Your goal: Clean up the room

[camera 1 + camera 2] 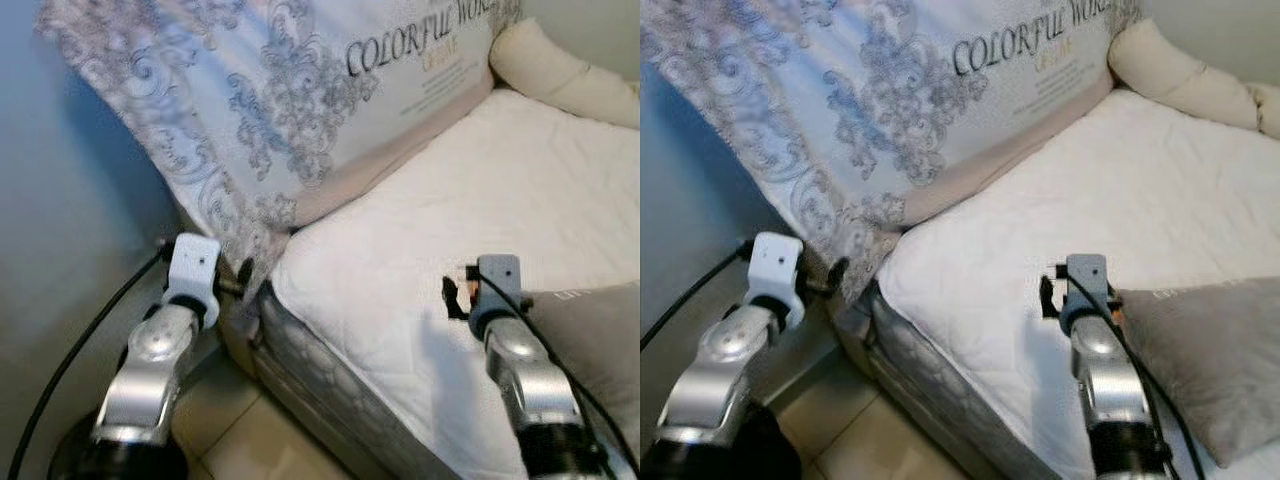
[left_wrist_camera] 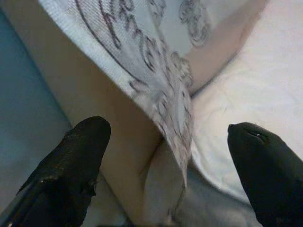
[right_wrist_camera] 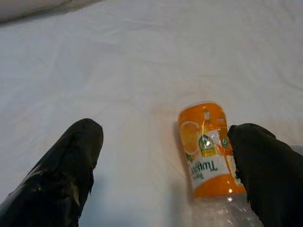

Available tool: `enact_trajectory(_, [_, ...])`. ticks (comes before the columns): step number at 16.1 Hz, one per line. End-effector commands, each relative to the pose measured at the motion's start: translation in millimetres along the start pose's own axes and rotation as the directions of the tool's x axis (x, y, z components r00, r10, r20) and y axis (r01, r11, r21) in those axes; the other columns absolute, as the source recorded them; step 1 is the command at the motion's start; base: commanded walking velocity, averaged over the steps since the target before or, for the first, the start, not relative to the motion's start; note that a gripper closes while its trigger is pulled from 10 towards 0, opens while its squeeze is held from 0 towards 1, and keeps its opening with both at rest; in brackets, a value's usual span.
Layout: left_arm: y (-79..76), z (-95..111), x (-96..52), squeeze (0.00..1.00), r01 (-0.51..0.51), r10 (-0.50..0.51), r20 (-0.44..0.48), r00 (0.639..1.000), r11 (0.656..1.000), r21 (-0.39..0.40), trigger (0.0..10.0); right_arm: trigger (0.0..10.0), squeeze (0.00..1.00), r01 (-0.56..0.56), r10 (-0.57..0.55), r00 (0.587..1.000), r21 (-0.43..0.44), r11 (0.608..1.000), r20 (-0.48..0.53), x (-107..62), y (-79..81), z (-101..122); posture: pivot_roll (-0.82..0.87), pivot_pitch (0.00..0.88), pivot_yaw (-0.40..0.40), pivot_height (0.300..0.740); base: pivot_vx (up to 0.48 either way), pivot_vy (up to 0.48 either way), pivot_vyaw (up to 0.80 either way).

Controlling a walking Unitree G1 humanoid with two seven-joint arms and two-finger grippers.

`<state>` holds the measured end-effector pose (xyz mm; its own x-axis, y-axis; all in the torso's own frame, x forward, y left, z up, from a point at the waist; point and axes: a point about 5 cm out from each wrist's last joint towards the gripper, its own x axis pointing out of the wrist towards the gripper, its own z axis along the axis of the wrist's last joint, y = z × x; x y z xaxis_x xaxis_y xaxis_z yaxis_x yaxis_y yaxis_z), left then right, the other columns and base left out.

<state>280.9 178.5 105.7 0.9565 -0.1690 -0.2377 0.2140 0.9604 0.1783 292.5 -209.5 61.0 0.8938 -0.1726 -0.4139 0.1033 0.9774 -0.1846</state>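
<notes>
While the white quilted bed [image 1: 480, 200] is seen with a large grey-patterned cloth draped over its headboard and a plain grey cushion [image 1: 1210, 350] near its edge, tidying is judged barely begun. An orange-labelled clear plastic bottle [image 3: 208, 151] is left lying on the mattress, just beside one finger of the right gripper [image 3: 165, 161], whose jaws are spread and nothing is held. The left gripper [image 2: 165, 161] is spread too, poised at the cloth's lower corner.
</notes>
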Motion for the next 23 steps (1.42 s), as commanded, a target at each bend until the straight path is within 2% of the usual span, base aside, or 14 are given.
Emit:
enact_trajectory(1, [-9.2, 3.0, -1.2, 0.0, 0.072, -0.072, 0.005, 0.997, 0.997, 0.031, 10.0, 10.0, 1.0, 0.006, -0.007, 1.0, -0.046, 0.999, -0.022, 4.5, -8.3, -1.8, -0.05, 0.0, -0.017, 0.74, 0.0, 0.0, 0.0])
enact_trajectory(3, [-14.1, 6.6, -2.8, 0.0, 0.164, -0.164, 0.005, 0.986, 0.985, 0.063, 10.0, 10.0, 1.0, 0.021, -0.028, 0.995, -0.064, 0.998, -0.099, 15.2, -25.6, -8.5, -0.05, 0.0, -0.01, 0.74, 0.0, 0.0, 0.0])
enact_trajectory(4, [-14.8, 8.3, -2.4, 0.0, 0.189, -0.191, 0.012, 0.982, 0.979, 0.073, 10.0, 10.0, 1.0, 0.026, -0.036, 0.991, -0.078, 0.997, -0.131, 17.4, -29.2, -12.7, -0.05, 0.0, -0.009, 0.74, 0.0, 0.0, 0.0])
enact_trajectory(5, [-17.2, 12.9, -2.6, 0.0, 0.262, -0.265, 0.021, 0.964, 0.96, 0.101, 10.0, 10.0, 1.0, 0.024, -0.042, 0.981, -0.095, 0.995, -0.192, 21.4, -36.8, -21.2, -0.05, 0.0, -0.008, 0.74, 0.0, 0.0, 0.0])
enact_trajectory(8, [-19.9, 19.5, -3.0, 0.0, 0.368, -0.375, 0.014, 0.927, 0.916, 0.157, 10.0, 10.0, 1.0, 0.068, -0.089, 0.966, -0.094, 0.993, -0.242, 25.9, -52.4, -29.9, -0.05, 0.0, 0.006, 0.74, 0.0, 0.0, 0.0])
enact_trajectory(12, [-22.1, 22.1, -3.4, 0.0, 0.436, -0.442, -0.006, 0.897, 0.882, 0.178, 10.0, 10.0, 1.0, 0.178, -0.187, 0.949, -0.06, 0.982, -0.255, 26.7, -75.5, -35.8, -0.06, 0.0, 0.047, 0.74, 0.0, 0.0, 0.0])
enact_trajectory(15, [-24.7, 23.2, -8.3, 0.0, 0.501, -0.504, -0.036, 0.863, 0.844, 0.193, 10.0, 10.0, 1.0, 0.218, -0.181, 0.941, 0.105, 0.97, -0.285, 23.9, -87.2, -46.5, -0.02, 0.0, 0.091, 0.74, 0.0, 0.0, 0.0])
enact_trajectory(16, [-24.1, 23.7, -9.2, 0.0, 0.508, -0.51, -0.041, 0.859, 0.839, 0.197, 10.0, 10.0, 1.0, 0.219, -0.18, 0.942, 0.112, 0.969, -0.283, 23.9, -88.2, -46.7, -0.01, 0.0, 0.095, 0.74, 0.0, 0.0, 0.0])
enact_trajectory(17, [-21.9, 25.1, -11.1, 0.0, 0.516, -0.517, -0.05, 0.854, 0.831, 0.208, 10.0, 10.0, 0.93, 0.219, -0.174, 0.944, 0.137, 0.966, -0.28, 23.7, -89.0, -47.4, 0.01, 0.0, 0.106, 0.74, 0.0, 0.0, 0.0])
enact_trajectory(18, [-17.9, 27.5, -14.8, 0.0, 0.524, -0.524, -0.061, 0.849, 0.823, 0.218, 10.0, 10.0, 0.0, 0.245, -0.186, 0.939, 0.18, 0.953, -0.291, 22.5, -91.8, -49.8, 0.03, 0.0, 0.117, 0.74, 0.0, 0.0, 0.0])
enact_trajectory(20, [-13.8, 28.3, -20.3, 0.0, 0.541, -0.538, -0.08, 0.839, 0.811, 0.221, 10.0, 10.0, 0.0, 0.276, -0.208, 0.932, 0.207, 0.939, -0.297, 20.8, -96.5, -52.4, 0.05, 0.0, 0.134, 0.74, 0.0, 0.0, 0.0])
enact_trajectory(21, [-13.7, 27.3, -21.6, 0.0, 0.551, -0.546, -0.09, 0.833, 0.805, 0.221, 10.0, 8.0, 0.0, 0.27, -0.219, 0.925, 0.13, 0.954, -0.311, 18.9, -97.4, -56.8, 0.05, 0.0, 0.142, 0.74, 0.0, 0.0, 0.0])
enact_trajectory(22, [-15.4, 26.6, -22.2, 0.0, 0.557, -0.551, -0.095, 0.829, 0.801, 0.22, 10.0, 4.0, 0.0, 0.266, -0.219, 0.922, 0.11, 0.958, -0.318, 17.4, -97.1, -60.9, 0.05, 0.0, 0.142, 0.74, 0.0, 0.0, 0.0])
enact_trajectory(23, [-16.3, 26.8, -22.2, 0.0, 0.559, -0.553, -0.095, 0.828, 0.799, 0.22, 10.0, 3.5, 0.0, 0.264, -0.214, 0.922, 0.121, 0.957, -0.321, 17.1, -96.7, -62.0, 0.06, 0.0, 0.142, 0.74, 0.0, 0.0, 0.0])
